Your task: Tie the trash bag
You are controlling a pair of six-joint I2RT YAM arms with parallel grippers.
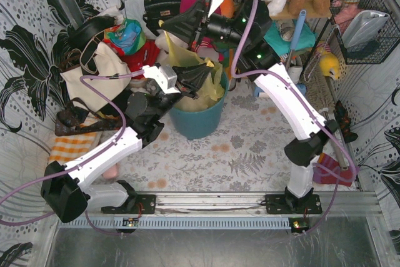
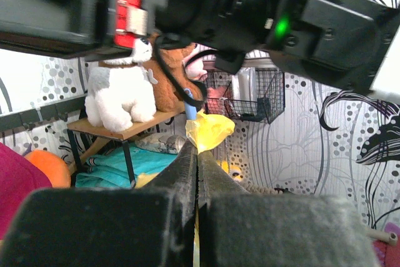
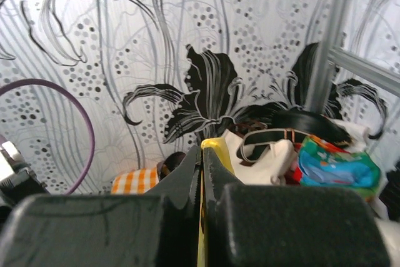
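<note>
2 grippers, both mine, are clamped on the trash bag (image 1: pixel 177 51).

Top view: the bag sits in the teal bin (image 1: pixel 197 123) near the middle of the table (image 1: pixel 250 154), its yellow-green plastic rising above the bin's rim. My left gripper (image 1: pixel 209 70) reaches in from the left, just above the rim, and pinches 1 flap of the plastic. My right gripper (image 1: pixel 164 25) is behind the bin, points left, and pinches a 2nd flap, which runs down from its tips to the bin.

Left wrist view: my left fingers (image 2: pixel 178 176) are pressed together, and a crumpled tuft of yellow plastic stands out past their tips. My right arm (image 2: pixel 250 4) crosses overhead.

Right wrist view: my right fingers (image 3: pixel 181 182) are pressed together on a small yellow edge of the bag at their tips. The cream tote bag (image 3: pixel 269 161) lies beyond them.
</note>
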